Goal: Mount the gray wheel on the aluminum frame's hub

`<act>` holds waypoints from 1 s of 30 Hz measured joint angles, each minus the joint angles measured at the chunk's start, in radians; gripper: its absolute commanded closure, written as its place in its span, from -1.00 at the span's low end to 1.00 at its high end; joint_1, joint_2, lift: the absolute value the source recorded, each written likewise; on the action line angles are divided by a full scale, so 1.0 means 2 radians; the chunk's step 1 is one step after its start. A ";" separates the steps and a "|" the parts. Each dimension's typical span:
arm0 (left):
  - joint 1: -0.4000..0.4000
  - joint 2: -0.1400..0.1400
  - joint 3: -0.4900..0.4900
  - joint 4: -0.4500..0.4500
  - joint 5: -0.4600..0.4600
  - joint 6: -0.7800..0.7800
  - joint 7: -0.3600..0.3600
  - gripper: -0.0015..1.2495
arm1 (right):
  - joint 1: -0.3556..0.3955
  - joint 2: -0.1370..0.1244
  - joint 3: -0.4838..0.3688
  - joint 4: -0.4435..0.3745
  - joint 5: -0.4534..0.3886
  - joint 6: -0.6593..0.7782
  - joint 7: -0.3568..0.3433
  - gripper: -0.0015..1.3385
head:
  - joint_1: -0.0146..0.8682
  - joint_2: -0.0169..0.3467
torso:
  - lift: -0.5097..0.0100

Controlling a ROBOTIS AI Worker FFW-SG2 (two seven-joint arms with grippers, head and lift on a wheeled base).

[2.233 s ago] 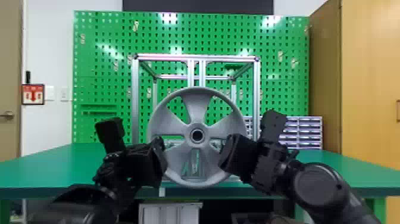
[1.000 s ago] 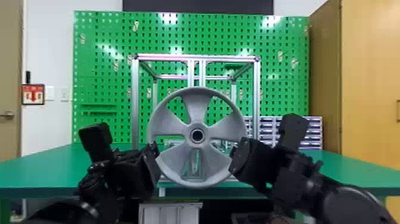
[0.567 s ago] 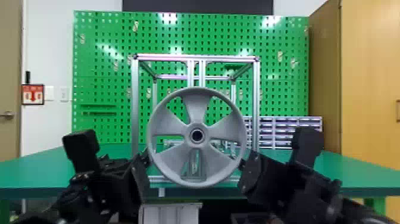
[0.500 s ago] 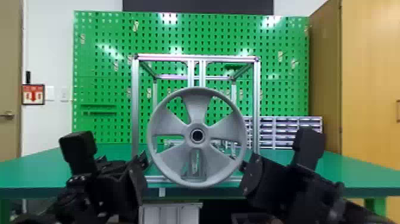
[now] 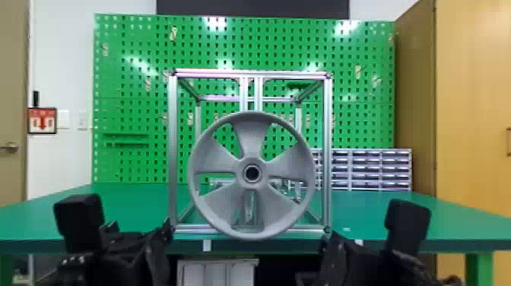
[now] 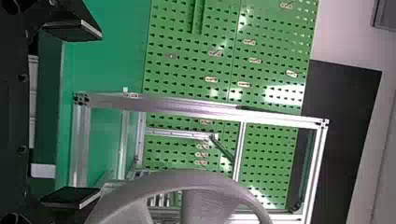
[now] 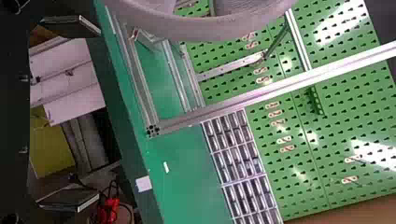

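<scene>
Our left pincer (image 5: 161, 243) and our right pincer (image 5: 332, 247) are hanging wide open, each with its two fingers standing well apart and nothing between them. We are seeing the gray wheel (image 5: 253, 131) standing upright at the front of the aluminum frame (image 5: 173, 152), between the pincers and touching neither.

Toward the back of the desk (image 5: 125, 205), we are seeing a drawer cabinet (image 5: 365, 167) standing on the right, partly behind the frame's right post; we are making out rows of small drawers, but cannot tell what they are holding. Below the desk's front edge, a light gray cabinet (image 5: 216, 272) is showing its upper part.

We are looking at a green desktop bearing the frame, with a green pegboard (image 5: 129, 83) rising behind it and small hooks dotting its holes. A wooden cupboard (image 5: 471, 95) is standing at the right, while a door (image 5: 11, 95) and a red-and-white sign (image 5: 42, 121) are showing at the left.

The wheel is covering the frame's hub, so we are not able to tell how it is seated. Both wrist views are cutting off the wheel, and a red object (image 7: 109, 210) among dark cables below the desk is staying unclear to us.
</scene>
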 measured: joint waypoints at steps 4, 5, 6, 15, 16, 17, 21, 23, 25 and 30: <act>0.023 0.000 0.008 -0.009 -0.018 0.002 -0.001 -0.82 | 0.025 0.002 0.007 -0.011 0.052 -0.016 0.015 -0.86 | -0.98 -0.87 | -0.96; 0.028 0.000 0.010 -0.011 -0.021 0.002 -0.002 -0.82 | 0.030 0.003 0.009 -0.013 0.062 -0.020 0.016 -0.86 | -0.98 -0.87 | -0.96; 0.035 0.000 0.013 -0.012 -0.025 0.002 -0.003 -0.82 | 0.038 0.004 0.012 -0.015 0.076 -0.026 0.018 -0.86 | -0.98 -0.87 | -0.96; 0.080 -0.003 0.030 -0.015 -0.047 0.002 -0.017 -0.81 | 0.082 0.014 0.028 -0.011 0.167 -0.070 0.048 -0.90 | -0.98 -0.87 | -0.96; 0.084 -0.003 0.032 -0.015 -0.049 0.002 -0.017 -0.82 | 0.086 0.015 0.029 -0.009 0.175 -0.076 0.050 -0.90 | -0.98 -0.87 | -0.96; 0.088 -0.004 0.033 -0.015 -0.049 0.002 -0.017 -0.81 | 0.089 0.016 0.030 -0.007 0.182 -0.081 0.052 -0.90 | -0.98 -0.87 | -0.96; 0.099 -0.007 0.038 -0.015 -0.050 0.002 -0.017 -0.81 | 0.098 0.018 0.033 0.002 0.207 -0.094 0.070 -0.90 | -0.98 -0.87 | -0.96; 0.102 -0.008 0.038 -0.015 -0.051 0.002 -0.017 -0.81 | 0.100 0.019 0.034 0.006 0.217 -0.098 0.079 -0.90 | -0.98 -0.87 | -0.96; 0.103 -0.009 0.038 -0.015 -0.054 0.002 -0.018 -0.81 | 0.101 0.020 0.034 0.009 0.223 -0.100 0.083 -0.88 | -0.98 -0.87 | -0.96; 0.108 -0.009 0.036 -0.015 -0.065 0.002 -0.023 -0.81 | 0.106 0.023 0.038 0.014 0.222 -0.101 0.094 -0.88 | -0.98 -0.87 | -0.96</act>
